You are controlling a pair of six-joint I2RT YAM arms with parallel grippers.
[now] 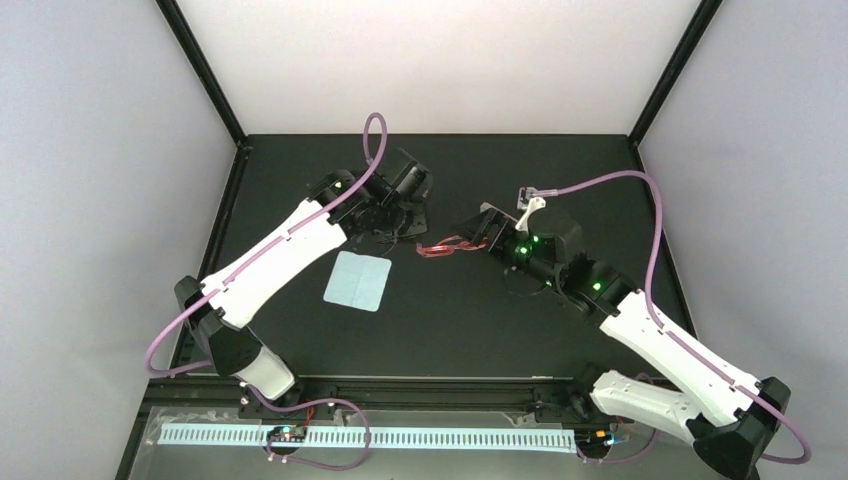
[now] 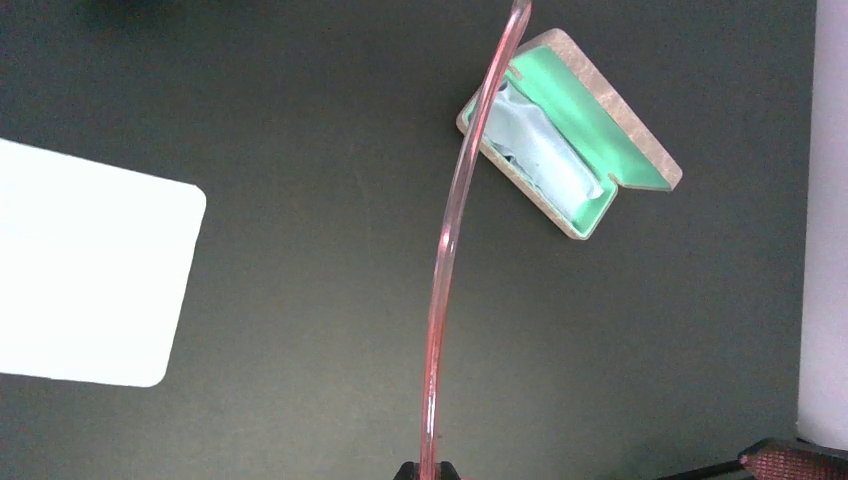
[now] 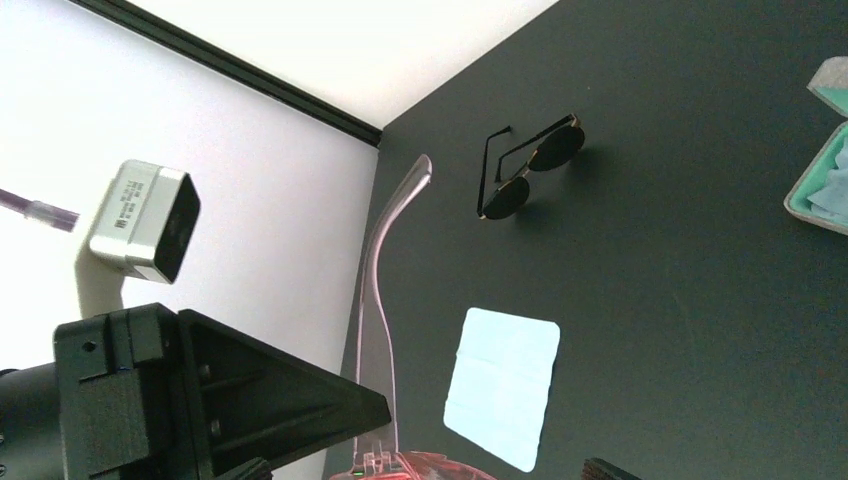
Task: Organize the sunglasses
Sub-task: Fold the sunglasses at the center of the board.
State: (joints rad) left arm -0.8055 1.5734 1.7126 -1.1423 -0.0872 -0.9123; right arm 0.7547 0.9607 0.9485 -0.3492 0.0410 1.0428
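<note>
The sunglasses (image 1: 446,247), thin red-pink frame with see-through lenses, hang between my two grippers over the middle of the mat. My left gripper (image 1: 408,232) is shut on one slim red arm (image 2: 440,300) near the hinge; the arm runs away from it toward the top of the left wrist view. My right gripper (image 1: 482,238) is open near the front of the frame (image 3: 430,466), which shows only at the bottom edge of the right wrist view. The same arm (image 3: 378,270) stands up from there. The left gripper's black body (image 3: 200,400) is beside it.
An open case (image 2: 570,140) with green lining and a pale cloth inside lies on the mat; it does not show in the top view. A black dark-lensed pair (image 3: 530,170) lies near the back wall. A light blue cloth (image 1: 358,281) lies flat left of centre.
</note>
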